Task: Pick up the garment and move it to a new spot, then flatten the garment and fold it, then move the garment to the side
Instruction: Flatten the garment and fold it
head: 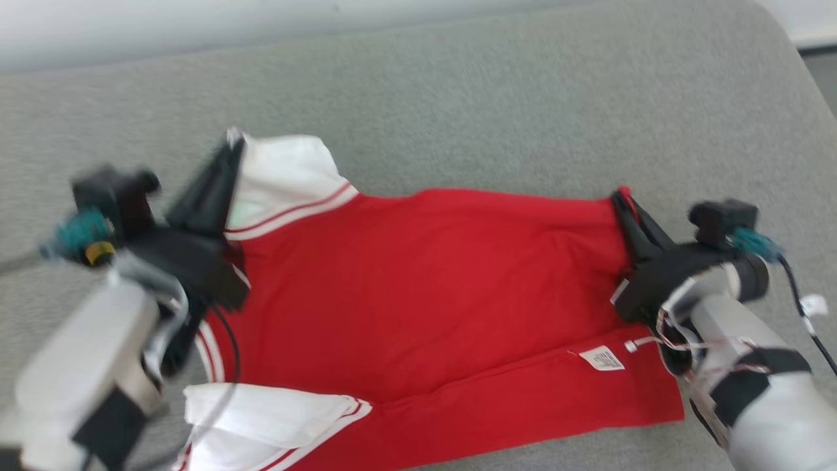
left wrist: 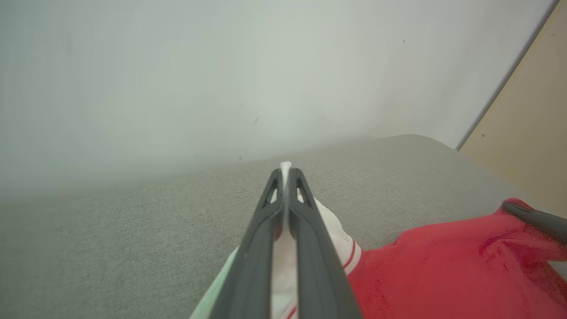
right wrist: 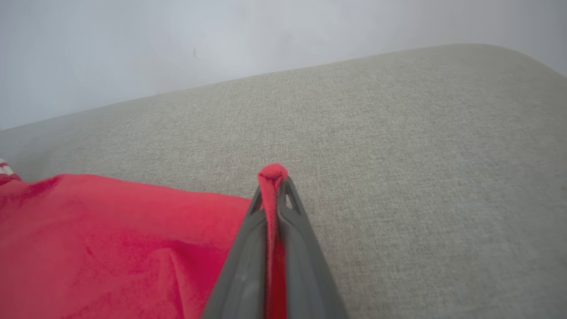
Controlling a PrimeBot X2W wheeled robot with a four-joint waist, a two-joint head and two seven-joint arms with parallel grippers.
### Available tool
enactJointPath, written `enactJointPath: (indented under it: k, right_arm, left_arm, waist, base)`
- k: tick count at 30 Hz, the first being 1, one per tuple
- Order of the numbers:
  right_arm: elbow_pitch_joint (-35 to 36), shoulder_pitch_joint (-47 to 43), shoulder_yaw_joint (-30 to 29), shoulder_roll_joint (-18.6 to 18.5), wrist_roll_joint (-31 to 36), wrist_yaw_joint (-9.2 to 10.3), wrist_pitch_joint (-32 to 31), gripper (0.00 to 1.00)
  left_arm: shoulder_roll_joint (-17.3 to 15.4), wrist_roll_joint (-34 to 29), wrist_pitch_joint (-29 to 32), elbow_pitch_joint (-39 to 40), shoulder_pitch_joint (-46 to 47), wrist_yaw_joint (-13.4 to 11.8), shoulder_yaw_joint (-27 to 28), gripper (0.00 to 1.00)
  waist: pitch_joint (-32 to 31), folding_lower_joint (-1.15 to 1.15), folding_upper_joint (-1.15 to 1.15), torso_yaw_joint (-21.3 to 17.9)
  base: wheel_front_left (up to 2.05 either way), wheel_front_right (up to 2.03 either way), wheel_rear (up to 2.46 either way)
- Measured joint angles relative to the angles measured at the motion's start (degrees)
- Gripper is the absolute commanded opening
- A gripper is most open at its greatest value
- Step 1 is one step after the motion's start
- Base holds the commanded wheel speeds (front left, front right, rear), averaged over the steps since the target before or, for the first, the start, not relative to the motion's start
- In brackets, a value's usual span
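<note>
Left claw (head: 230, 145) is pinched tight on a white sleeve (head: 288, 170) of the red shirt (head: 418, 275), with a sliver of white cloth showing between its fingers in the left wrist view. Right claw (head: 626, 198) is clamped just as tight on a red corner at the shirt's far side, a nub of cloth poking past its tips. The shirt lies spread between them on the grey cushion (head: 523, 98), its white label (head: 601, 358) nearer the robot.

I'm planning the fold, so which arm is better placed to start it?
Probably right: the right tool grips a red corner of the shirt, beside flat cloth. The left tool pinches only a bunched white sleeve.
</note>
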State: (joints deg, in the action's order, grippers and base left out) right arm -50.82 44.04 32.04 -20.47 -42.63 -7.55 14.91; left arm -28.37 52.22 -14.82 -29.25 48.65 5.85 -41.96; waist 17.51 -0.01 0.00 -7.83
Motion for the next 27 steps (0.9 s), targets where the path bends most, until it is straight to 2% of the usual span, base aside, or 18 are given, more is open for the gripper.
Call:
enactJointPath:
  k: [5,10,16,27]
  right_arm:
    - [6.6,-7.0,-5.8,-1.7,-0.1,0.0,0.1,0.0]
    - [12.3,-13.6,-10.7,-1.7,0.8,0.0,0.1,0.0]
    - [14.9,-18.9,-14.1,-1.5,2.7,0.0,0.1,0.0]
    - [15.9,-23.2,-17.1,-2.3,4.4,0.0,0.1,0.0]
  left_arm:
    - [-0.2,-2.9,-0.2,10.9,-10.6,-3.5,4.9,0.0]
    - [1.2,-6.4,-0.2,18.8,-22.3,-4.9,10.4,0.0]
    - [5.2,-8.9,-0.2,23.1,-32.9,-4.4,16.2,0.0]
    - [11.0,-12.2,-0.2,20.3,-41.6,-0.8,21.6,0.0]
  waist:
    - [-2.5,0.0,-0.01,1.9]
    - [-4.4,0.0,-0.01,3.4]
    - [-6.2,-0.01,-0.01,4.2]
    - [-9.1,0.0,-0.01,5.6]
  base:
    - [0.0,0.0,0.0]
    - [0.0,0.0,0.0]
    - [0.0,0.0,0.0]
    - [0.0,0.0,0.0]
